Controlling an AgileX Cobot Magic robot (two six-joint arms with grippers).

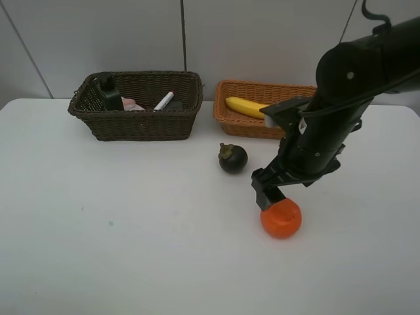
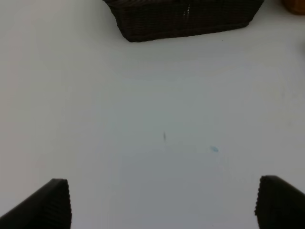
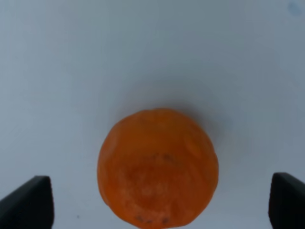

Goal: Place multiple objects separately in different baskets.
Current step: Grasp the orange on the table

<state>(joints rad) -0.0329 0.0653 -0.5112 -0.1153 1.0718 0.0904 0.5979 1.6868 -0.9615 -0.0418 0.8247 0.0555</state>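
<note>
The orange (image 1: 281, 217) sits on the white table, right of centre. My right gripper (image 1: 271, 198) hangs just over it, open, with a finger on either side and apart from it. In the right wrist view the orange (image 3: 158, 167) lies between the two fingertips (image 3: 26, 204). The dark mangosteen (image 1: 233, 158) stands to the orange's upper left. The dark brown basket (image 1: 138, 125) holds the dark green bottle (image 1: 108, 92), the pink bottle (image 1: 133, 105), the marker and the eraser. The light orange-tan basket (image 1: 231, 118) holds the banana (image 1: 246, 107). My left gripper (image 2: 162, 205) is open and empty over bare table. The red fruit is out of view.
The left arm does not show in the high view. In the left wrist view the dark basket (image 2: 186, 21) lies well ahead of the open fingers (image 2: 47, 205). The right arm (image 1: 354, 85) reaches over the tan basket's right end.
</note>
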